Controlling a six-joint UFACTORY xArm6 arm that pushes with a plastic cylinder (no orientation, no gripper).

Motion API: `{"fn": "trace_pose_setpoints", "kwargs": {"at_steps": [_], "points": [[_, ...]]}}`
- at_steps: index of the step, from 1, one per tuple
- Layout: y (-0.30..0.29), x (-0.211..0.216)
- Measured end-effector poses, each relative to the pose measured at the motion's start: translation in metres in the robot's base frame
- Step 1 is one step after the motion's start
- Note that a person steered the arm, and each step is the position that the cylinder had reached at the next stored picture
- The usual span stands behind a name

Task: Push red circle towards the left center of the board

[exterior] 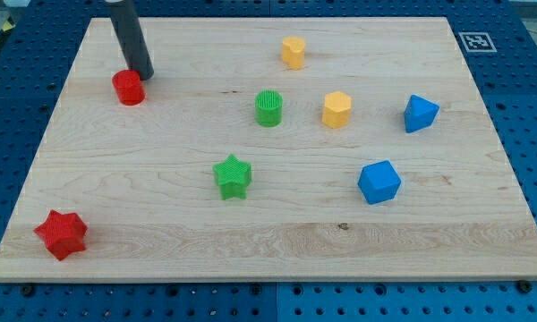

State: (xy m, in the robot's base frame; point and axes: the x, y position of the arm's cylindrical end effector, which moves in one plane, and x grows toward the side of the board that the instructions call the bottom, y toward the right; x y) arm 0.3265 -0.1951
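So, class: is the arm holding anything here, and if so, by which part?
Nothing is held. My tip only stands against the upper right edge of the red circle; the rod can push, not grasp.

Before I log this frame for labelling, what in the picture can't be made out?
- My tip: whether it touches the red circle; the rod hides the gap.
- The rod's upper part and the arm: cut off by the view's top edge.
- The marker at the board's top right: pattern too small to read.
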Motion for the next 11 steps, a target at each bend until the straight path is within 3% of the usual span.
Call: {"fn": "trace_pose_setpoints", "kwargs": {"at_steps": [2, 6, 9, 11], "points": [[0.004, -0.010], [0.014, 0.029], [-0.042, 0.024], [-0.036, 0.046]]}}
